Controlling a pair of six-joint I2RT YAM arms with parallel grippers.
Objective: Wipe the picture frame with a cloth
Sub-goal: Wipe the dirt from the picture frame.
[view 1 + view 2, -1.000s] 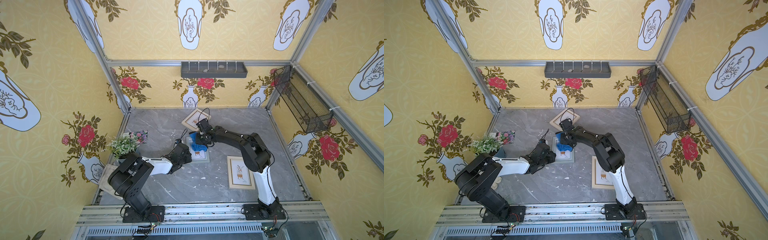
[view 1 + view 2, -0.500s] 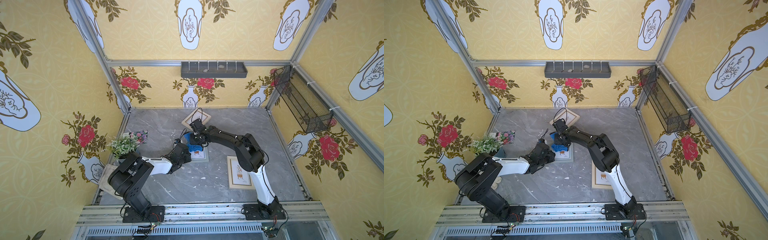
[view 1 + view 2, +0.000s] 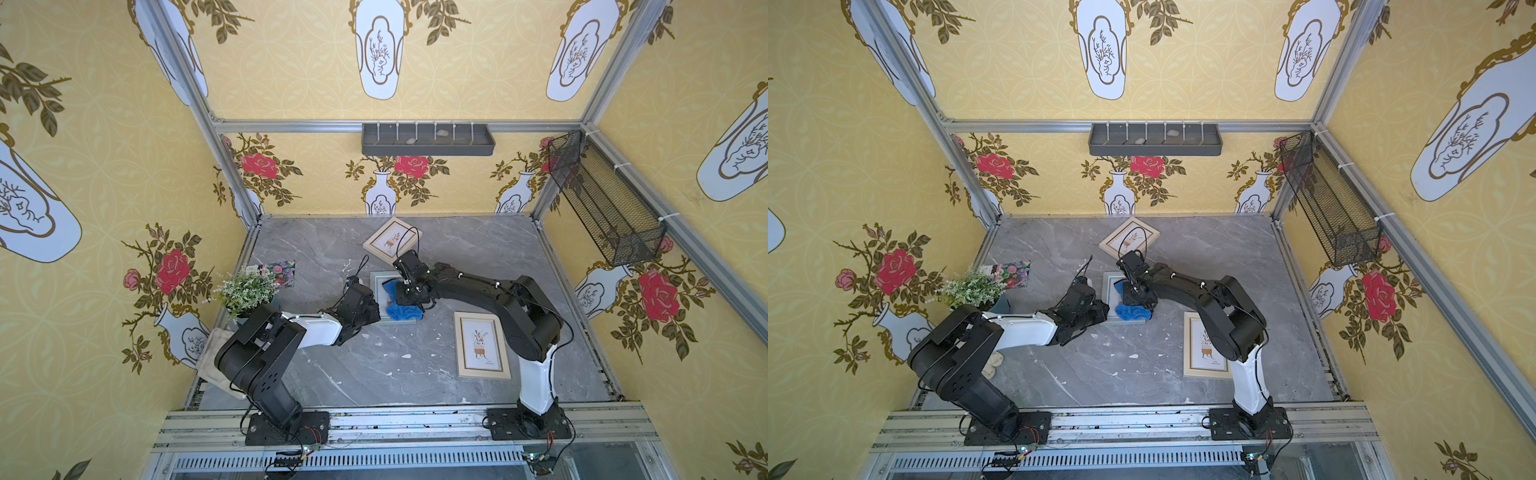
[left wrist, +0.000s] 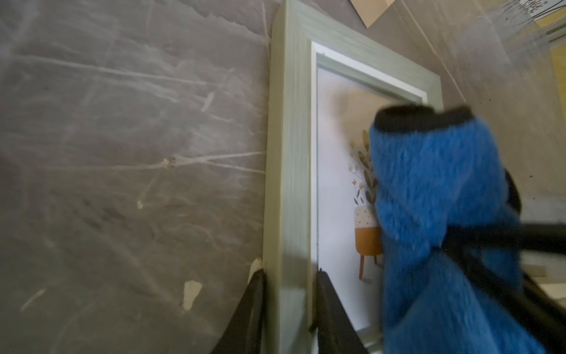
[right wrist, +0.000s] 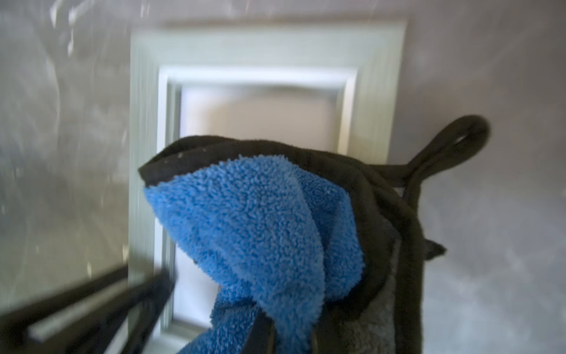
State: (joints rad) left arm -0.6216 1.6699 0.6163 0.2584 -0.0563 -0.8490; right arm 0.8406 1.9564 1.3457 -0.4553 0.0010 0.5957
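Right claw [image 3: 409, 291] pinched shut on cloth [image 3: 398, 312].

Top view: cloth bunched on frame [image 3: 376, 277] at mid-table, pressed down for wiping. Left claw [image 3: 371, 309] at frame's near-left edge.

Left wrist: jaws narrow, clamped across frame [image 4: 288, 153] rail, likely so frame cannot slide under wiping. Cloth [image 4: 428, 184] lies on picture.

Right wrist: cloth [image 5: 260, 214] hangs folded from jaws over frame [image 5: 260, 43].

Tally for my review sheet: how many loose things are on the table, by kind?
Picture frames: 3 (grey-green frame, back frame, front frame)
Blue cloth: 1
Potted plant: 1
Floral card: 1
Off-white glove: 1
Total: 7
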